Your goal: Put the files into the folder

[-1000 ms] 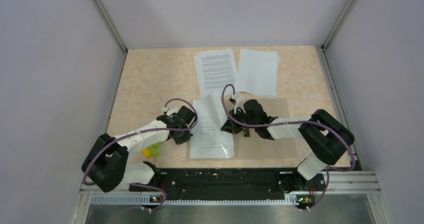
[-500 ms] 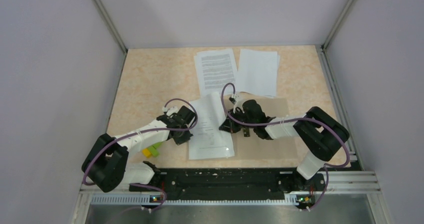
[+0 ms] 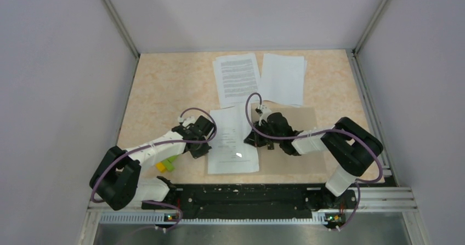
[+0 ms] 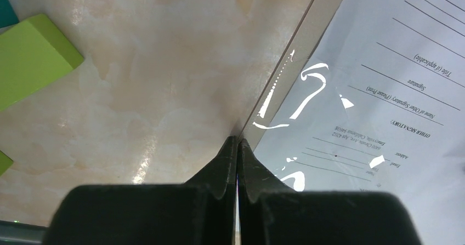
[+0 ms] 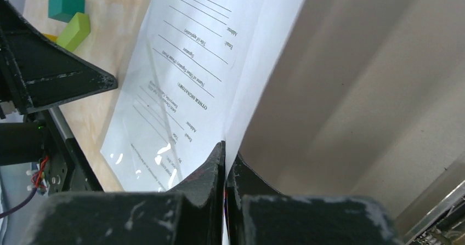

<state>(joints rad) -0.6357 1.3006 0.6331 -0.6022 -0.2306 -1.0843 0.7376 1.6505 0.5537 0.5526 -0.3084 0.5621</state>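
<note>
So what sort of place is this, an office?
Probably a robot test bench: two robot arms bolted to a mounting rail, plain walls around a table, printed sheets and a folder laid out.

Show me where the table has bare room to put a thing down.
Widest: far-left tabletop, between the left wall and the printed sheet. Narrower: far-right strip beside the blank sheets. Crowded: near centre, with folder, sleeved sheet, left gripper, right gripper, and blocks near-left.
</note>
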